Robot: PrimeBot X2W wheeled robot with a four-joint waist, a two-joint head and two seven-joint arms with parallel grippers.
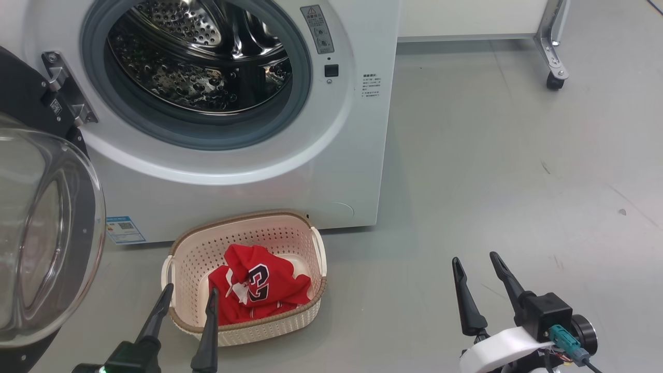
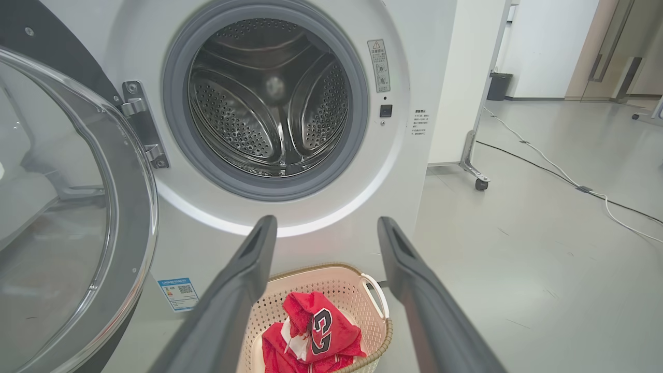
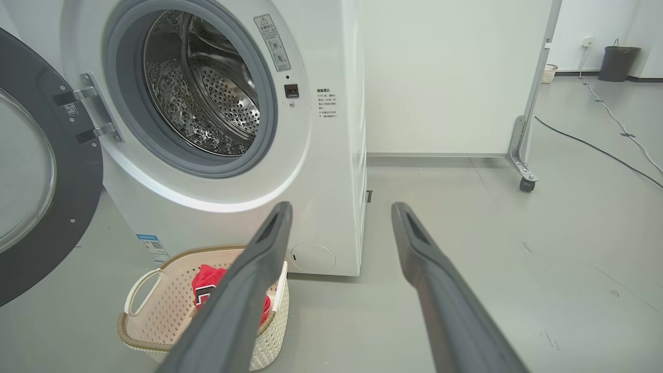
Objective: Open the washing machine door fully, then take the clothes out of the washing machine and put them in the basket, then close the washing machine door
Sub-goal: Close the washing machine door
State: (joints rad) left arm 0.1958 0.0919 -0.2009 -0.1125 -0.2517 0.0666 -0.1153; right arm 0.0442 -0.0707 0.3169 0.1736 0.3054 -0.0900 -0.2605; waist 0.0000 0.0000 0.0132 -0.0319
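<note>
The white washing machine stands with its steel drum showing no clothes inside. Its black-framed glass door is swung wide open to the left. Red clothes with a dark number lie in the cream basket on the floor before the machine. My left gripper is open, low at the basket's near left. My right gripper is open over bare floor, right of the basket.
Grey floor stretches to the right of the machine. A white panel on a castor foot stands behind. Cables run across the floor farther off, near a dark bin.
</note>
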